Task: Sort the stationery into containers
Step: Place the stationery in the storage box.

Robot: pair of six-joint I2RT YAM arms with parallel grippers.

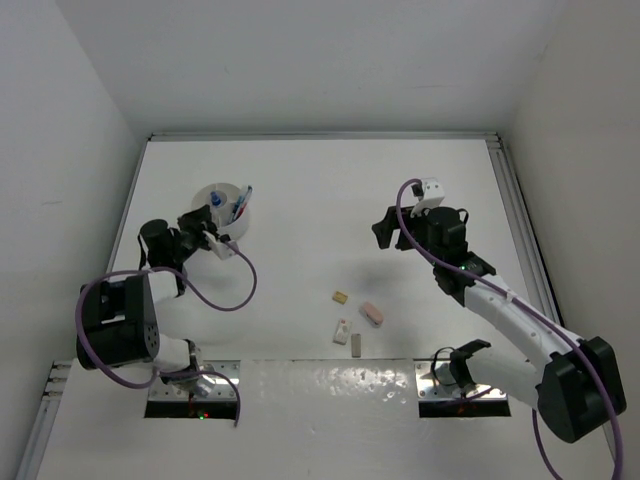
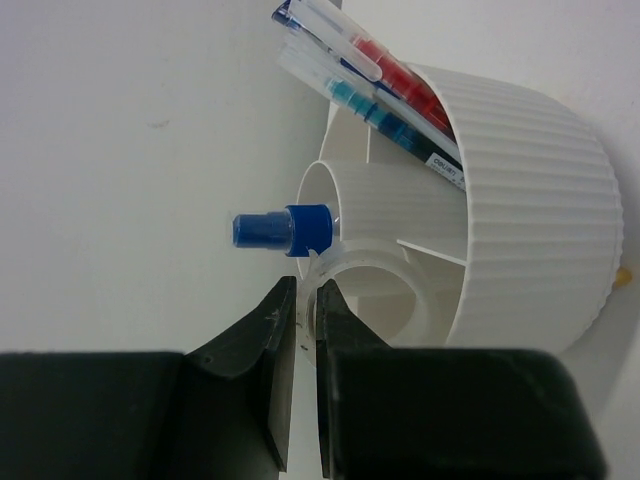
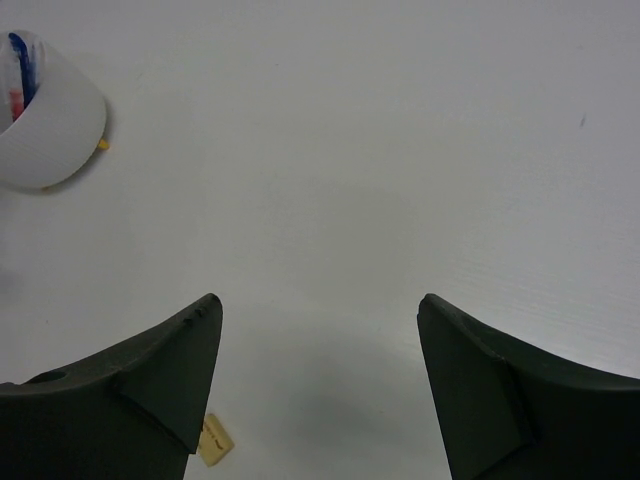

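The left end effector (image 2: 305, 288) pinches the tape ring (image 2: 322, 268) at the rim of the tub (image 2: 540, 200), just beside the bottle (image 2: 285, 230) standing in it. Pens (image 2: 375, 90) lean in another compartment. The right end effector (image 3: 318, 302) hangs spread over the bench (image 3: 400, 150), with the tan block (image 1: 340, 296) and pink eraser (image 1: 371, 314) well apart from the tub.

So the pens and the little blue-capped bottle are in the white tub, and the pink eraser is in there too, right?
Not quite. The pink eraser is not in the tub; it lies on the table among a few other small pieces, as the top view shows. The rest holds: the pens and the blue-capped bottle are in the white tub.
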